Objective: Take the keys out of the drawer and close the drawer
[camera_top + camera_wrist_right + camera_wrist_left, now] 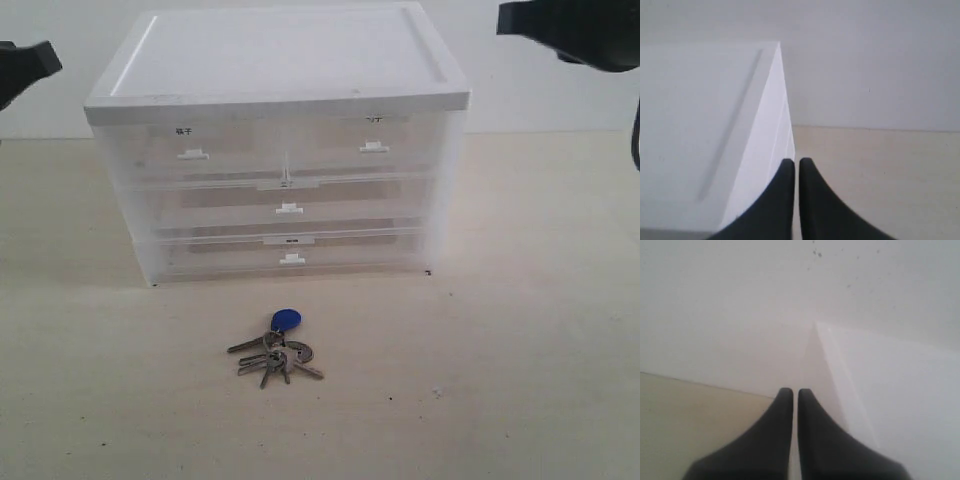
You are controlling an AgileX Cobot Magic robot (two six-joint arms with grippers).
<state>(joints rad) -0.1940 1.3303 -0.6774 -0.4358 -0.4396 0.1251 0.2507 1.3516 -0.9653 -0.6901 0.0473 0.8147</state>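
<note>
Silver keys [277, 347] lie before the closed drawer [200, 257]; your left gripper [795, 391] and right gripper [796, 161]: jaws together, empty.

A white-topped translucent plastic cabinet [280, 55] stood in the upper middle of the frame on a pale beige table [520, 380], with a plain white wall [540, 100] behind it. Its top tier held two drawers side by side, the left half-width translucent drawer [165, 150] and the right half-width translucent drawer [400, 140]. Both were shut, each with a small white tab handle. Below them the full-width translucent middle drawer [220, 205] sat shut too. A tiny dark speck [428, 271] lay on the table just beside the cabinet's lower right corner.
</note>
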